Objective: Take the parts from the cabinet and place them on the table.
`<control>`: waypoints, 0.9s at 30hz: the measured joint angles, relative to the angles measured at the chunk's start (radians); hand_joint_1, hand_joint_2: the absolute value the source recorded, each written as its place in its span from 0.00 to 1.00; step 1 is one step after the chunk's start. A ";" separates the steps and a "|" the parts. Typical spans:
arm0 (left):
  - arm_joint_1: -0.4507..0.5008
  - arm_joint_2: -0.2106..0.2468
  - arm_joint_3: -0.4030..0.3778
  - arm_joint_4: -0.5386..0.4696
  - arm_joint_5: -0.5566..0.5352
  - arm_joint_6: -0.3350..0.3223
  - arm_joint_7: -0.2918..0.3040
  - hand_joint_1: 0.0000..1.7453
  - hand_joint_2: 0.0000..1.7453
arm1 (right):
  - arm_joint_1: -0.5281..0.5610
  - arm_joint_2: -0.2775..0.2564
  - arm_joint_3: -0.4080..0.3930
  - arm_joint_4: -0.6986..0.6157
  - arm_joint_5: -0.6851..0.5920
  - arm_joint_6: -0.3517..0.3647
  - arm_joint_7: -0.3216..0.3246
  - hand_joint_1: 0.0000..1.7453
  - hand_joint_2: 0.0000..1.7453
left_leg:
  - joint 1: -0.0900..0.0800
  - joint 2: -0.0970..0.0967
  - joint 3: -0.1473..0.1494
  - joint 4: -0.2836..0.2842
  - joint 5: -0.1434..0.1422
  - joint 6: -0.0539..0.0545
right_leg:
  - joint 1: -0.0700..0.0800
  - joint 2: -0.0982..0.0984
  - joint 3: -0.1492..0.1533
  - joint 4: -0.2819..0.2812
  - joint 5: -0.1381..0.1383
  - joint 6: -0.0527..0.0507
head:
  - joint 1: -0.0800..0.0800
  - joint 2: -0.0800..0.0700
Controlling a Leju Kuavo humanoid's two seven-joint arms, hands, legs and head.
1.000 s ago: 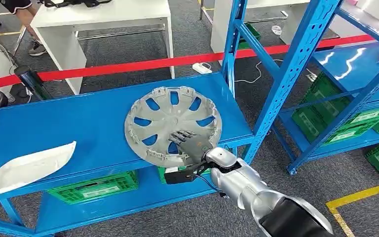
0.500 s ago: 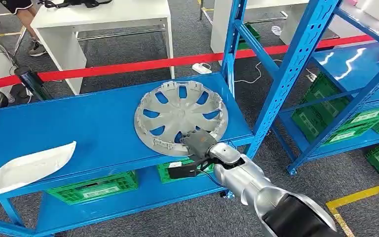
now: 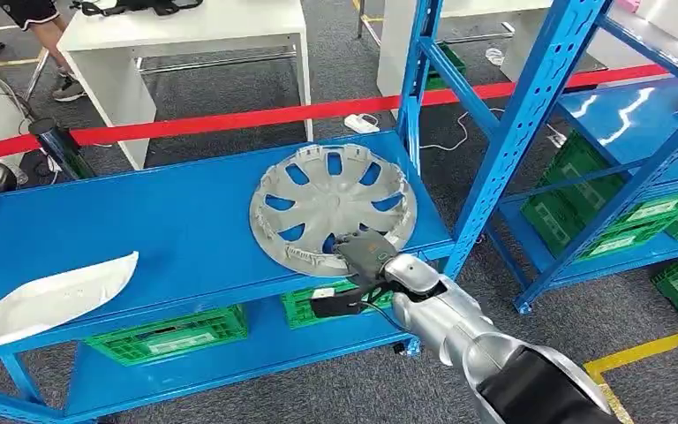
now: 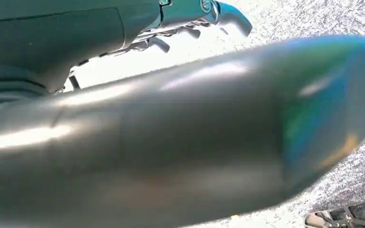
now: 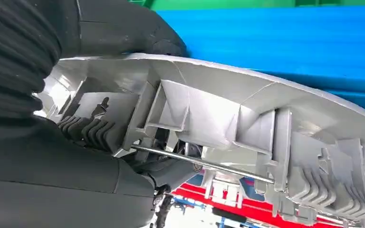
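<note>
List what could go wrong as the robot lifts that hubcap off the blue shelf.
1. The right hand grips the hubcap at its near rim alone, so the far side may sag or twist free.
2. The blue upright stands close beside it; a swing could strike it.
3. The white part hangs over the shelf edge.

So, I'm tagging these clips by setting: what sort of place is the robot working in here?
Probably a warehouse or workshop test area: blue steel shelving with green plastic crates below, a grey hubcap as stock, and red barrier tape cordoning off the grey carpeted floor.
</note>
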 joint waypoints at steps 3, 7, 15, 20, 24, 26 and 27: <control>0.000 0.001 0.000 0.000 0.000 0.014 -0.017 0.00 0.00 | 0.004 -0.010 -0.002 -0.005 0.000 -0.012 0.001 1.00 1.00 | 0.000 0.000 0.000 0.000 0.001 0.000 | 0.000 0.000 0.000 0.000 0.001 0.001 | 0.000 0.000; 0.001 0.001 0.001 0.000 -0.001 0.017 -0.020 0.00 0.00 | 0.006 -0.018 -0.002 -0.008 0.000 -0.015 0.001 1.00 1.00 | 0.000 0.001 0.000 0.000 0.001 0.000 | 0.000 0.000 0.000 0.000 0.001 0.001 | 0.000 0.000; 0.001 0.001 0.001 0.000 -0.003 0.022 -0.021 0.00 1.00 | 0.008 -0.022 -0.003 -0.014 0.000 -0.016 0.001 1.00 1.00 | 0.000 0.001 0.001 0.000 0.001 0.000 | 0.000 0.000 0.000 0.000 0.001 0.001 | 0.000 0.000; -0.001 0.002 -0.004 -0.001 -0.047 0.151 -0.061 0.00 1.00 | 0.004 -0.022 -0.003 -0.016 0.023 -0.010 0.003 1.00 1.00 | 0.000 0.001 0.001 0.000 0.001 0.001 | 0.000 0.000 0.001 0.000 0.001 0.001 | 0.000 0.000; -0.002 0.002 -0.010 -0.001 -0.009 0.184 -0.119 0.00 1.00 | -0.003 -0.022 -0.002 -0.016 0.041 0.002 0.000 1.00 1.00 | 0.000 0.001 0.001 0.000 0.002 0.001 | 0.000 0.000 0.001 0.000 0.002 0.002 | 0.000 0.000; -0.008 0.000 -0.007 -0.001 0.031 0.175 -0.192 0.00 1.00 | -0.014 -0.015 0.000 -0.016 0.049 0.007 -0.003 1.00 1.00 | 0.000 0.001 0.000 0.000 0.002 0.001 | 0.000 0.000 0.000 0.000 0.002 0.001 | 0.000 0.000; -0.015 0.000 -0.007 -0.001 0.040 0.167 -0.193 0.00 1.00 | -0.019 -0.012 0.001 -0.016 0.052 0.006 -0.004 1.00 1.00 | 0.000 0.001 0.000 0.000 0.003 0.001 | 0.000 0.000 0.000 0.000 0.003 0.001 | 0.000 0.000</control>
